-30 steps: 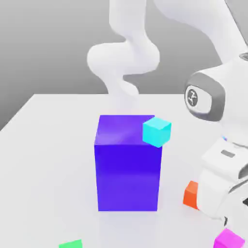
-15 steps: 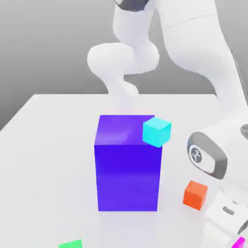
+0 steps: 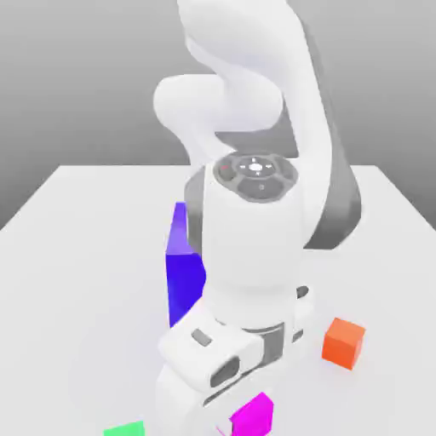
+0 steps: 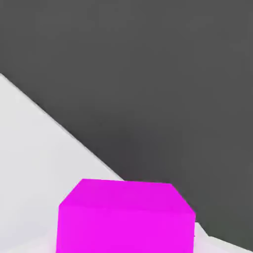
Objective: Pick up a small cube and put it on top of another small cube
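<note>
Beside white arm (image 3: 255,238), unmarked magenta cube (image 3: 253,416)

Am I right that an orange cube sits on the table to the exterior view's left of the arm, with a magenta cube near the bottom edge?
Not quite: the orange cube sits to the exterior view's right of the arm, not its left. The magenta cube is indeed near the bottom edge there.

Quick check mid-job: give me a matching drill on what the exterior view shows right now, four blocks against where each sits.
Things:
1. magenta cube
2. orange cube
3. blue block
4. green block

Places:
A. partly hidden behind the arm
B. on the table, at the exterior view's right of the arm
C. bottom edge, at the exterior view's left
D. bottom edge, just below the arm's wrist

Pairs: 1-D, 2-B, 3-A, 4-C
</note>
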Robot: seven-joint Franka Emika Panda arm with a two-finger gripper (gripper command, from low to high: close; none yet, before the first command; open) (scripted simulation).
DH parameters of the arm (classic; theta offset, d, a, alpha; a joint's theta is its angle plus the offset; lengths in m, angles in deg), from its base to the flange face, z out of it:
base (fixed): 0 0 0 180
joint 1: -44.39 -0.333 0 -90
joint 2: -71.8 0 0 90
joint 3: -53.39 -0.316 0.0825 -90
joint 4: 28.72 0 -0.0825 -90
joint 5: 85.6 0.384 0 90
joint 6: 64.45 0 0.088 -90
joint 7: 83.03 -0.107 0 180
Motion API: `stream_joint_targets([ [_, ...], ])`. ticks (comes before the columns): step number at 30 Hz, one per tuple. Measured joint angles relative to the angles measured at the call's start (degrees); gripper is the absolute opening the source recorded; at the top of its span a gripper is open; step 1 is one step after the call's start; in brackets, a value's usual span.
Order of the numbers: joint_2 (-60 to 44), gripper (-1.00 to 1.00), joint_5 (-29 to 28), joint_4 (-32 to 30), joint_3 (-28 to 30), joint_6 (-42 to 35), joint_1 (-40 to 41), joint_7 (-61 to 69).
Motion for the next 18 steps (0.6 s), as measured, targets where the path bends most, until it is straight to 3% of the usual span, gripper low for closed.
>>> stream_joint_targets([
  [3,1.4,-1.00,1.5,-0.4,1.7,-0.8,4.6,7.5],
  [7,-4.6,-1.00,1.3,-0.2,2.4,4.9,6.0,9.5],
  [8,-5.8,1.00,1.2,-0.1,2.4,6.1,6.0,9.5],
  [14,-6.5,1.00,1.2,-0.1,2.5,6.7,6.0,9.5],
  [18,-0.7,1.00,1.6,-0.4,2.3,1.4,6.1,9.8],
])
